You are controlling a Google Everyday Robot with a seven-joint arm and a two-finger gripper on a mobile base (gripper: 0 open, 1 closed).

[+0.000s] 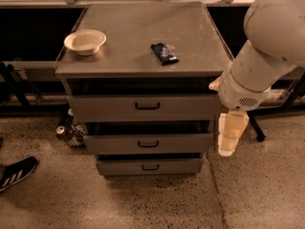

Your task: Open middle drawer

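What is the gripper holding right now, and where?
Nothing visible: the gripper hangs to the right of the cabinet, apart from the middle drawer and its handle.

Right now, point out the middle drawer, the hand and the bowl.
middle drawer (147,144): camera view, on its black handle.
hand (228,147): camera view, its lower end, right of the middle drawer.
bowl (85,42): camera view, its inner hollow.

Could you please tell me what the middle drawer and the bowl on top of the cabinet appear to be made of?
The middle drawer: probably painted sheet metal, with a matte grey, flat front and crisp edges. The bowl: possibly paper or ceramic; pale, matte, thin rim. The gripper hangs beside the drawer, to its right in the view, not touching it.
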